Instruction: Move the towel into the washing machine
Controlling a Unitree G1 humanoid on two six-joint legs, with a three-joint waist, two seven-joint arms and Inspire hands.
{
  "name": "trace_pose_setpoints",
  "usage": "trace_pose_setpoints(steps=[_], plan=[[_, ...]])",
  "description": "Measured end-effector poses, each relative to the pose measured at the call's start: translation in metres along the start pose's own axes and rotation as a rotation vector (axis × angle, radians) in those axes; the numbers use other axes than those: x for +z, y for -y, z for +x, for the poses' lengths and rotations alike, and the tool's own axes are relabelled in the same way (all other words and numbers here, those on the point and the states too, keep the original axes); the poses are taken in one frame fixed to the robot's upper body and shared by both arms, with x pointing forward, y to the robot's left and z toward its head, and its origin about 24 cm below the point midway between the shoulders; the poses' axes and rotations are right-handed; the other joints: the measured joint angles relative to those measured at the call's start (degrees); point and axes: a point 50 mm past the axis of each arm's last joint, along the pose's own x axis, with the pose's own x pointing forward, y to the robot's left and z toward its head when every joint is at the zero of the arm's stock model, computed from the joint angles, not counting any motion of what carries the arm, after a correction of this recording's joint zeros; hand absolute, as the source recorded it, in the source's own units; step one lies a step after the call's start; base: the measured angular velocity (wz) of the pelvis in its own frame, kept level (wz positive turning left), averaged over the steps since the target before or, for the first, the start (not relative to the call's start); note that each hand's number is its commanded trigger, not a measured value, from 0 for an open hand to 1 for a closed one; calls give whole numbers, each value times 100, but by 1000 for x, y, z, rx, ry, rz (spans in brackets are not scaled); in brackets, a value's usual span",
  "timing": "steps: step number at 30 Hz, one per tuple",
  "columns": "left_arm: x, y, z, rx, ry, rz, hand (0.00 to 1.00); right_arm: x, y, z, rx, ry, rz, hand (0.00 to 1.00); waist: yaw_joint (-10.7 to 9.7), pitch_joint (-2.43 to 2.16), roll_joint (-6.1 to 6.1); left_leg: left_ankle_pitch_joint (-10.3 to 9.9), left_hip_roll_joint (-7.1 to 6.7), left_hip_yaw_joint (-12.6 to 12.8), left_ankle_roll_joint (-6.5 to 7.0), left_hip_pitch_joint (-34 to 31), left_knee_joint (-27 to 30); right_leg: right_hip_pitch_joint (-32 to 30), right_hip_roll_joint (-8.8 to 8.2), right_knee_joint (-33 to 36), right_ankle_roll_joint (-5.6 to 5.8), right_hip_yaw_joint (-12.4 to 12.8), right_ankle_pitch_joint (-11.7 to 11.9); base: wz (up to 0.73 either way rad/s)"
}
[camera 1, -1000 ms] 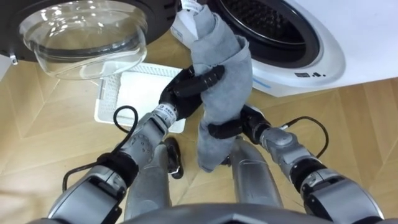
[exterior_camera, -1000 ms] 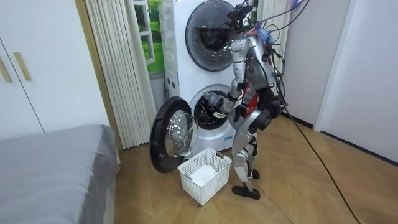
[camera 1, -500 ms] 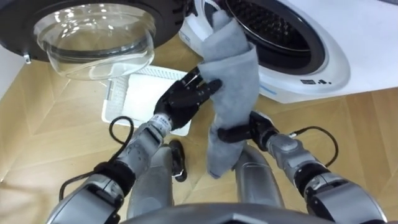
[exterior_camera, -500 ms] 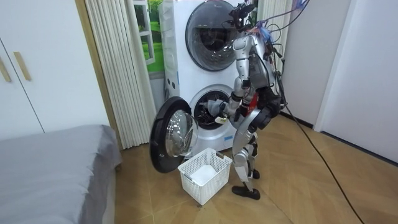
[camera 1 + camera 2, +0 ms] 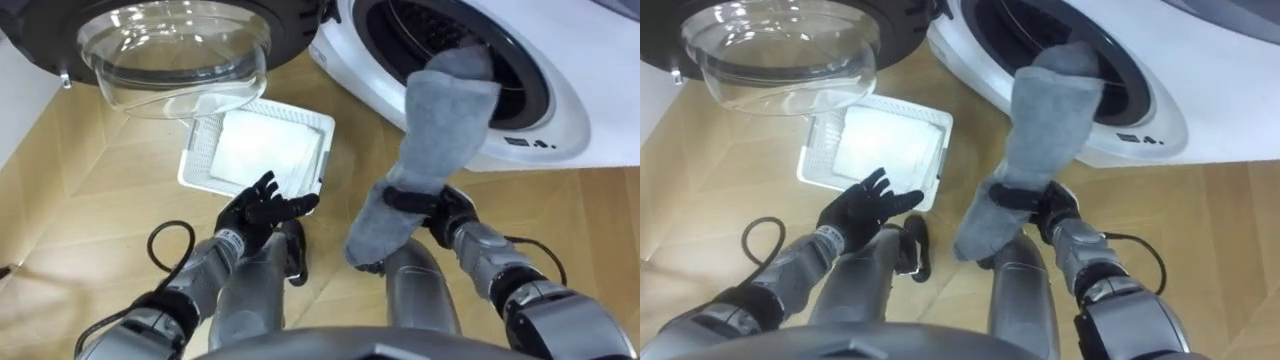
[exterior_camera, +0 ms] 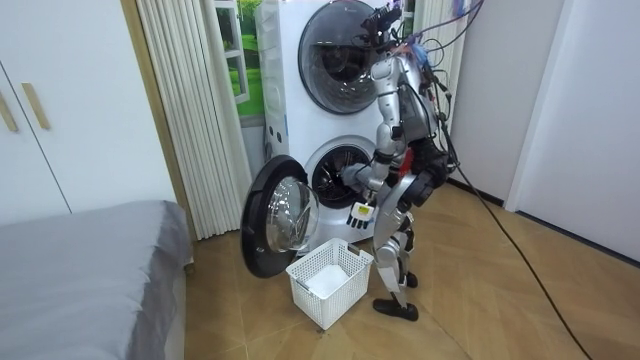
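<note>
Presently holds the grey towel (image 5: 445,110) round its middle in the right hand (image 5: 425,202), fingers curled tight about it, with the top end raised against the rim of the washing machine (image 5: 560,110) mouth and the tail dangling below the grip. Carries the left hand (image 5: 258,210) low, spread and empty, above the floor beside the white laundry basket (image 5: 326,150). Risks, probably: snagging the top end on the rim and folding it back outside; leaving the tail draped over the lip on release; dropping the lot if let go before reaching well into the drum. Stands on wooden parquet floor (image 5: 80,200), close to the open round door (image 5: 175,60). Shares the room with a second machine (image 6: 335,50) stacked above, a pleated curtain (image 6: 185,110) and a grey bed (image 6: 80,260).
</note>
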Motion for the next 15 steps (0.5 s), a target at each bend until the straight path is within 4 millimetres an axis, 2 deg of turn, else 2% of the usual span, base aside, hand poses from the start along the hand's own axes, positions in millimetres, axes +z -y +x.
trace_pose_setpoints(steps=[2,4,9,11,13,15], plan=[[4,-1,1,14,12,-8,0,2,4,0,-16,0,77,100,1,16,-23,3,-22,-31,5,-46,12,-38,-23,28,12,-3,-13,11],[3,-3,0,32,10,-15,0,5,11,-1,-36,3,174,100,-12,24,-41,11,-104,-34,23,-48,10,-86,-80,158,42,2,-84,11],[5,-4,1,66,1,-13,0,24,21,0,-49,25,221,100,-21,23,-79,31,-203,-35,69,-60,8,-158,-235,308,66,12,-154,8],[5,-6,0,80,-1,2,0,33,23,1,-48,30,217,100,-11,28,-135,36,-223,-32,77,-60,66,-178,-259,367,74,31,-158,0],[7,-12,-1,97,1,-4,0,46,26,2,-43,33,260,100,-1,24,-267,39,-230,-5,84,-73,125,-207,-272,412,79,50,-165,0],[8,-18,-3,119,-2,5,0,59,26,2,-28,51,310,100,-17,22,-345,42,-219,-2,90,-122,180,-230,-274,400,73,56,-160,0]])
